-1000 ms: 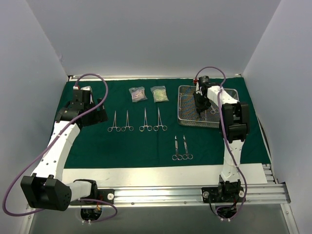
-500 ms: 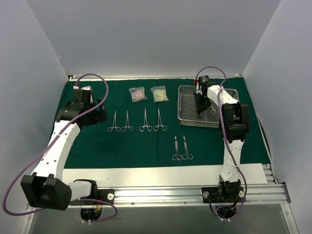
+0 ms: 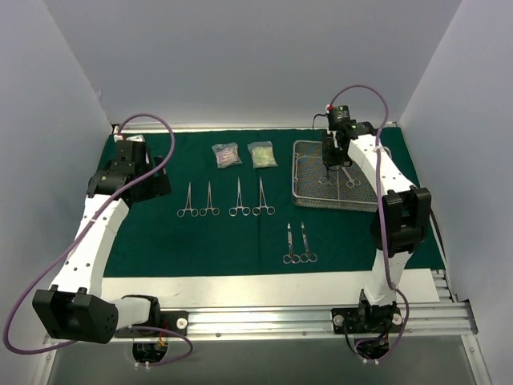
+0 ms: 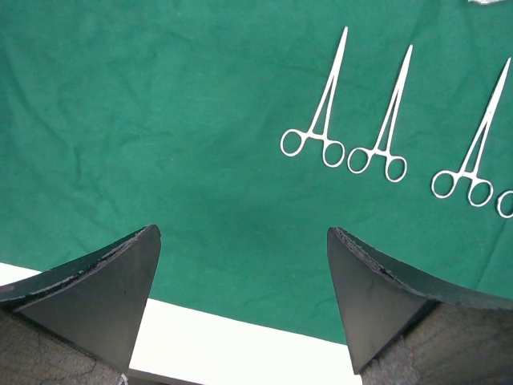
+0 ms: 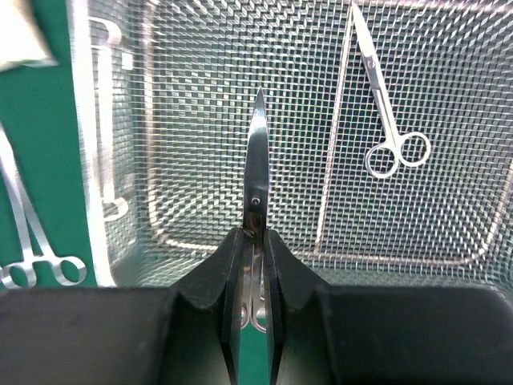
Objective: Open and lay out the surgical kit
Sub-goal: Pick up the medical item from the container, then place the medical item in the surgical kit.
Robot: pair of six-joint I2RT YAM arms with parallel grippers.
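The dark green cloth wrap [image 3: 232, 237] lies spread flat. The silver wire-mesh tray [image 3: 303, 195] stands at its back right. My right gripper [image 3: 327, 164] hangs above the tray, shut on a pair of steel scissors [image 5: 256, 172] with the blades pointing forward. One more pair of scissors [image 5: 385, 104] lies in the tray. Four instruments [image 3: 224, 199] lie in a row mid-cloth, and two [image 3: 298, 243] lie nearer. Two clear packets [image 3: 244, 155] lie at the back. My left gripper [image 4: 243, 241] is open and empty above the cloth's left part.
A white strip [image 3: 272, 287] runs along the cloth's near edge, with the metal rail [image 3: 321, 319] under the arm bases. Grey walls close in the back and both sides. A purple cable [image 3: 377, 100] loops above the right arm.
My right gripper has risen from the tray floor with the scissors in its jaws and shifted toward the back. The left arm has barely moved.
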